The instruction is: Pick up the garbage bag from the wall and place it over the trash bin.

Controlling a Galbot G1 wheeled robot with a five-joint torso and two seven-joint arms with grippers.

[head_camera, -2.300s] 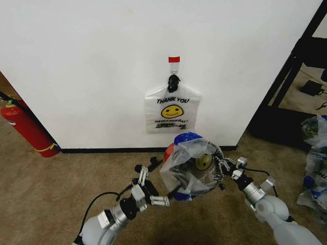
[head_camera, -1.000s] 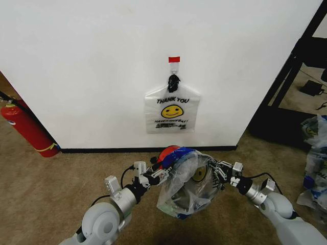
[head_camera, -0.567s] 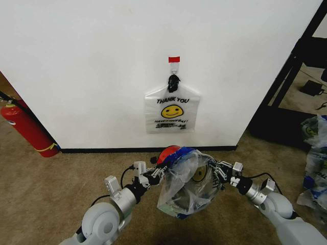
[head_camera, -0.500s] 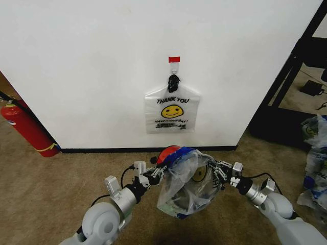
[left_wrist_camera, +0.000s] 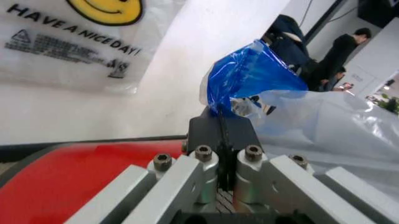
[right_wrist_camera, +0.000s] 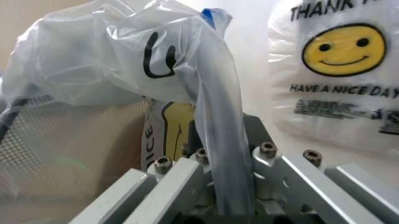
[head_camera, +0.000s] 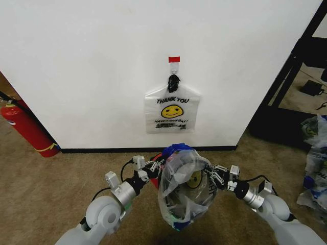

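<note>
Our left gripper (head_camera: 154, 167) is clenched on the blue-patched handle of the thin translucent white plastic garbage bag (head_camera: 183, 191); in the left wrist view its fingers (left_wrist_camera: 219, 135) are closed together with the blue plastic pinched between them. Our right gripper (head_camera: 210, 176) is clenched on the opposite side of the same bag, and in the right wrist view a twisted strip of the white film (right_wrist_camera: 218, 140) runs down between its closed fingers.

Between our two grippers the bag hangs open and draped over the small round black wire-mesh trash bin (right_wrist_camera: 68, 140), whose mesh we see through the film. The bin's red base (left_wrist_camera: 68, 182) lies just under our left gripper. The bag is held up above the brown carpet (head_camera: 46, 189) just in front of the large plain white wall (head_camera: 92, 61).

On that wall a similar flat white smiley bag with black-knotted handles (head_camera: 172, 112) hangs from a small hook under a red tape strip (head_camera: 174, 59). A red fire extinguisher (head_camera: 28, 130) leans at the wall's left end, well apart from the bin.
</note>
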